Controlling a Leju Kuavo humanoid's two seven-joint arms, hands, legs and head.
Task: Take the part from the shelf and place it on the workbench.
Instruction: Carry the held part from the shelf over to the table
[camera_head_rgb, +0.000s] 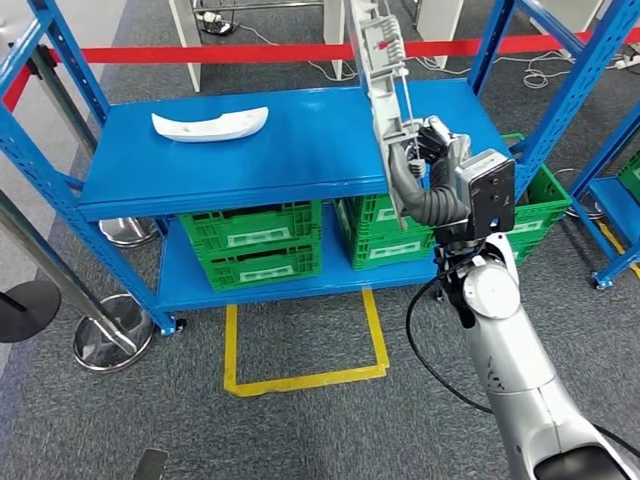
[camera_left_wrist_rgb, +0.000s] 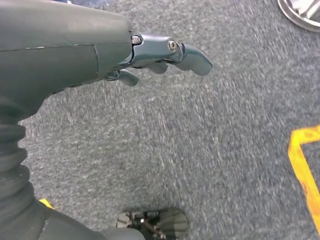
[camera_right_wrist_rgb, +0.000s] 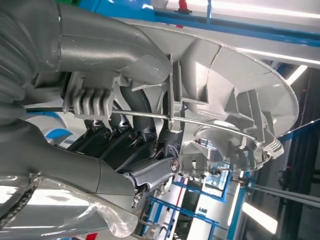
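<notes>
right hand clamped on grey part, held upright above it; left hand empty, fingers apart.

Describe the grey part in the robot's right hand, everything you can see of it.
The grey part is a long, narrow moulded piece, plastic by its look, with ribs, pockets and a curved outer shell on its open inner side. A thin metal rod runs along it. It stands nearly upright, tilted slightly, lifted above the blue shelf. The right hand grips its lower end, fingers wrapped around it. Nothing else touches it.
</notes>
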